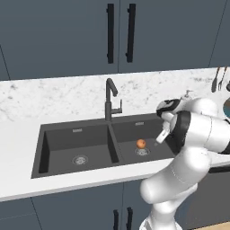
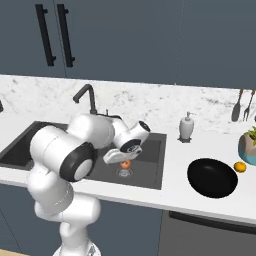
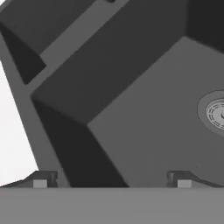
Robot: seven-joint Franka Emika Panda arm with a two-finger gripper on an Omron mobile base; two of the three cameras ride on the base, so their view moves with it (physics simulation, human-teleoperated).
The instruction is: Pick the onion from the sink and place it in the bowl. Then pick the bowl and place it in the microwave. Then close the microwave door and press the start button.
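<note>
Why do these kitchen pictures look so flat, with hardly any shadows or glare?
Left base view: even light, only a faint shadow inside the sink. Right base view: the bowl is flat black, without glare. Hand view: sharp, with the basin walls plain grey.

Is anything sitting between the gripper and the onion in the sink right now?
Nothing visible. The open gripper hangs over the sink's right basin, and the onion lies bare beside the drain.
</note>
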